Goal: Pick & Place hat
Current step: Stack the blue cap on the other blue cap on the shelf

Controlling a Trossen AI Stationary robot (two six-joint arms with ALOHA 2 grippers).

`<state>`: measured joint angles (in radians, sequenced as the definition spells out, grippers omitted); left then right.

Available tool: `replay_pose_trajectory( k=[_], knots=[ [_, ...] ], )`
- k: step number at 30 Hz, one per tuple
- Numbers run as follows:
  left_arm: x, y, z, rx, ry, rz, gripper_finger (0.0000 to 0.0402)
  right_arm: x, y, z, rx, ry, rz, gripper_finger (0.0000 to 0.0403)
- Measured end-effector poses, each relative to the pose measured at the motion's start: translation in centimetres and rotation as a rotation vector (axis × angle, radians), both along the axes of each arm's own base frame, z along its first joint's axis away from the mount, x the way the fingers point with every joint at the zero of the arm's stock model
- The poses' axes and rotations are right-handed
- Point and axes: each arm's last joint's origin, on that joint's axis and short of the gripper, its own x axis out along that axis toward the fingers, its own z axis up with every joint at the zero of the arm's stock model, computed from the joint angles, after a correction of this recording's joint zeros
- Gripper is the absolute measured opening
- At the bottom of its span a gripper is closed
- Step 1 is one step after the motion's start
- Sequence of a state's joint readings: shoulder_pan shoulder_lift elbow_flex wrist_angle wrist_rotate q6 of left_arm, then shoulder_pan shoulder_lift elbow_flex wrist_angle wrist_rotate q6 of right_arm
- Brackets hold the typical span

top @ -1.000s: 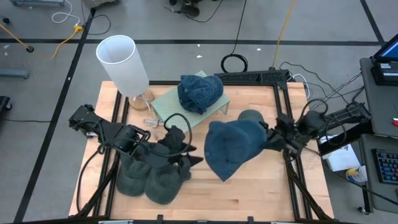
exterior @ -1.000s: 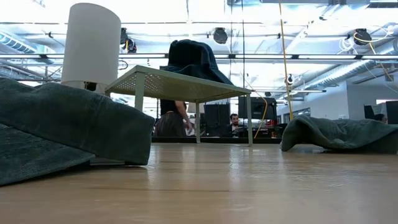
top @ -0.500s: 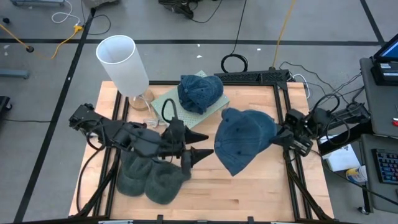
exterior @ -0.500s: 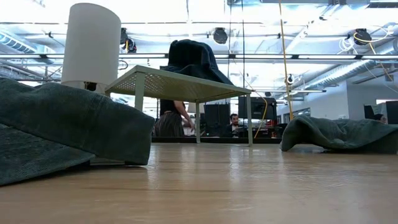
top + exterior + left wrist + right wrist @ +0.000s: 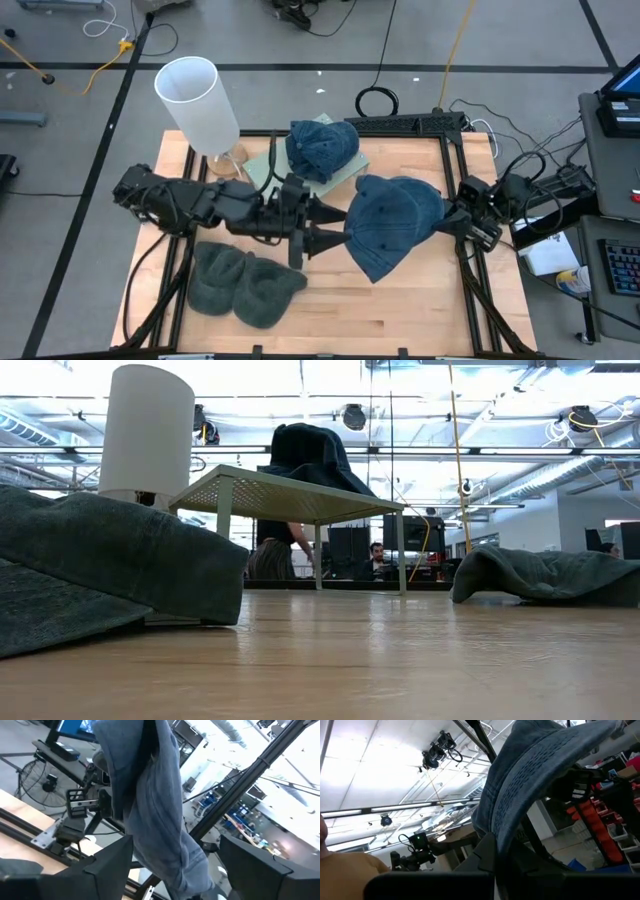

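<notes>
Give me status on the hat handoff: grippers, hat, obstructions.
Right gripper shut on blue hat, held above the table. Left gripper open at the hat's edge, fingers either side of the cloth. Nothing between them.

Right gripper [image 5: 447,222]: fingertips covered by the edge of the blue hat [image 5: 392,222], so the contact itself is hidden in the high view; in the right wrist view the hat's fabric [image 5: 530,775] takes up the middle of the frame and runs off the top edge. Low view: neither gripper shows, the grey hats [image 5: 100,575] are cut by the left and right edges, and the people in the room behind [image 5: 377,556] are too small to make out.
</notes>
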<state>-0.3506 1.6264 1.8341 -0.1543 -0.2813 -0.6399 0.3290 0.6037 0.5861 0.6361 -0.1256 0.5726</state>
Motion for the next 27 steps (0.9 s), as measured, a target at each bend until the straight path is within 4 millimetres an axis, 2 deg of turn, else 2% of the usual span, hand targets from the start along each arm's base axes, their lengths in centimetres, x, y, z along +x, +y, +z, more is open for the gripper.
replay_pose_trajectory(
  k=[9,27],
  knots=[
    [0.11,0.23,-0.02,-0.029,0.003,-0.029,0.0266,0.14,-0.10,-0.05,0.009,0.007,-0.054,0.0006],
    [0.15,0.29,-0.36,-0.110,0.044,-0.030,0.0110,0.63,-0.01,-0.29,0.019,0.034,-0.070,0.0003]
  ],
)
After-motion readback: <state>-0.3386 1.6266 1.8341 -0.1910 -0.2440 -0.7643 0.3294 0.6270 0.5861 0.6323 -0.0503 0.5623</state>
